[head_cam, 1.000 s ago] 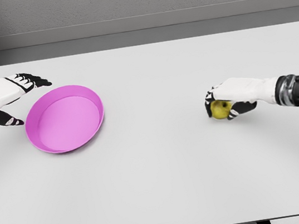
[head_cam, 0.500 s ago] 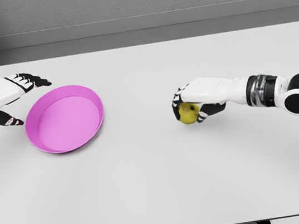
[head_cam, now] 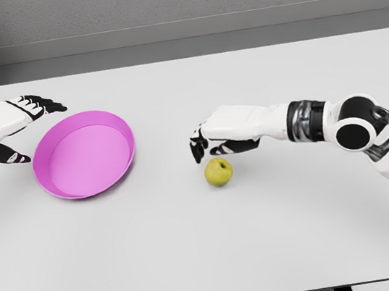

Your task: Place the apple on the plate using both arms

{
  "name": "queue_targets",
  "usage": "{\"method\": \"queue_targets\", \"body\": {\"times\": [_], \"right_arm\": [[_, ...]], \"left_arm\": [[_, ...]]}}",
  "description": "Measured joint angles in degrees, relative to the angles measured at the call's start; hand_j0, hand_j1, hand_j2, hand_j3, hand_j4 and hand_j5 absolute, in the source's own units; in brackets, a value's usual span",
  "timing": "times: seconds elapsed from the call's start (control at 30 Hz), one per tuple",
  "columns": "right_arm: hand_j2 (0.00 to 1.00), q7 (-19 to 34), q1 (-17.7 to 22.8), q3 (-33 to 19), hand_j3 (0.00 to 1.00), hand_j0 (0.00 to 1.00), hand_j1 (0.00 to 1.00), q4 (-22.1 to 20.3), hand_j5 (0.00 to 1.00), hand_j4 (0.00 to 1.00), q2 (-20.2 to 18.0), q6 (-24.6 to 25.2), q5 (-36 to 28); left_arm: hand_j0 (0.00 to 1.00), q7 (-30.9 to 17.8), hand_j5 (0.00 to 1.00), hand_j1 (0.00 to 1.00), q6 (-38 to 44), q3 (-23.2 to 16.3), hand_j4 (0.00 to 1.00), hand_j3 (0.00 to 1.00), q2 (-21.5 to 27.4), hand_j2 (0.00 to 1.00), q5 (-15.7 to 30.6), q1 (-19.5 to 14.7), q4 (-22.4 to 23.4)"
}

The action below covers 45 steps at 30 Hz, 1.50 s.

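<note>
A yellow-green apple (head_cam: 218, 172) rests on the white table near its middle, free of any hand. Just above and behind it hovers my right hand (head_cam: 209, 143), fingers loosely curled downward and holding nothing. A pink plate (head_cam: 54, 179) lies at the left of the table, tilted slightly. At the plate's left rim is my left hand (head_cam: 23, 128), open, with fingers spread above the rim and the thumb below it, not touching the plate as far as I can see.
The white table (head_cam: 209, 246) spans the whole view, with a grey wall behind its far edge. About a hand's width of bare table separates the apple from the plate's right rim.
My right hand carried the apple leftward toward the table's middle, then let go of it. The apple now sits on the table below the hand. The left hand has not moved.
</note>
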Motion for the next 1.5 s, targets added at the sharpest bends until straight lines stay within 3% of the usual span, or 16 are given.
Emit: {"method": "queue_targets", "body": {"times": [0.03, 0.2, 0.33, 0.4, 0.53, 0.57, 0.63, 0.8, 0.93, 1.2, 1.33, 1.5], "right_arm": [[1.0, 0.0, -0.1, -0.6, 1.0, 1.0, 1.0, 0.0, 1.0, 1.0, -0.1, 0.0, 0.0], [1.0, -0.1, 1.6, -8.7, 1.0, 1.0, 1.0, -0.1, 1.0, 1.0, -5.3, -1.1, -0.3], [1.0, -0.2, 9.8, -18.6, 1.0, 1.0, 1.0, 0.4, 1.0, 1.0, -12.3, -5.6, -0.6], [1.0, -0.1, 13.9, -23.8, 1.0, 1.0, 1.0, 1.6, 1.0, 1.0, -14.0, -9.0, -0.6], [1.0, 0.0, 16.4, -30.1, 1.0, 1.0, 1.0, 4.5, 1.0, 1.0, -16.3, -14.9, -0.6], [1.0, -0.1, 19.5, -31.5, 1.0, 1.0, 1.0, 4.8, 1.0, 1.0, -16.6, -15.6, -0.9], [1.0, -0.1, 22.4, -34.9, 1.0, 1.0, 1.0, 5.4, 1.0, 1.0, -17.2, -16.8, -0.6], [1.0, -0.1, 22.6, -38.5, 1.0, 1.0, 1.0, 4.5, 1.0, 1.0, -18.1, -17.3, -0.7], [1.0, -0.2, 22.6, -39.1, 1.0, 1.0, 1.0, 3.7, 1.0, 1.0, -18.3, -17.4, -0.8], [1.0, -0.2, 25.1, -39.5, 1.0, 1.0, 1.0, 3.4, 1.0, 1.0, -18.1, -17.6, -0.7], [1.0, -0.2, 25.2, -39.7, 1.0, 1.0, 1.0, 2.7, 1.0, 1.0, -18.1, -17.6, -0.7], [1.0, -0.2, 25.7, -39.9, 1.0, 1.0, 1.0, 2.5, 1.0, 1.0, -18.1, -17.7, -0.7]], "left_arm": [[1.0, 0.0, 1.0, 1.0, 0.0, 0.0, 1.0, 1.0, 0.0, 1.0, 0.0, 0.0, 0.0], [1.0, 0.0, 1.0, 1.0, 0.0, 0.0, 1.0, 1.0, 0.0, 1.0, 0.0, 0.0, 0.0], [1.0, 0.0, 1.0, 1.0, 0.0, 0.0, 1.0, 1.0, 0.0, 1.0, 0.0, 0.0, 0.0], [1.0, 0.0, 1.0, 1.0, 0.0, 0.0, 1.0, 1.0, 0.0, 1.0, 0.0, 0.1, -0.1], [1.0, 0.0, 1.0, 1.0, 0.0, -0.2, 1.0, 1.0, -0.5, 1.0, -0.1, 0.0, -0.6], [1.0, 0.0, 1.0, 1.0, 0.0, -0.3, 1.0, 1.0, -1.0, 1.0, -0.2, 0.0, -1.1], [1.0, 0.0, 1.0, 1.0, 0.0, -0.3, 1.0, 1.0, -2.0, 1.0, -0.5, -0.4, -4.0], [1.0, -0.1, 1.0, 1.0, 0.0, -1.5, 1.0, 1.0, -4.7, 1.0, -1.6, -2.6, -12.7], [1.0, -0.4, 1.0, 1.0, 0.1, -7.6, 1.0, 1.0, -8.6, 1.0, -3.1, -9.9, -15.2], [1.0, -8.4, 1.0, 1.0, 0.0, -21.3, 1.0, 1.0, -15.4, 1.0, -4.6, -20.2, -16.4], [1.0, -9.2, 1.0, 1.0, 0.0, -26.5, 1.0, 1.0, -18.7, 1.0, -5.7, -22.8, -16.5], [1.0, -9.4, 1.0, 1.0, 0.0, -30.2, 1.0, 1.0, -22.0, 1.0, -9.3, -25.8, -15.9]]}}
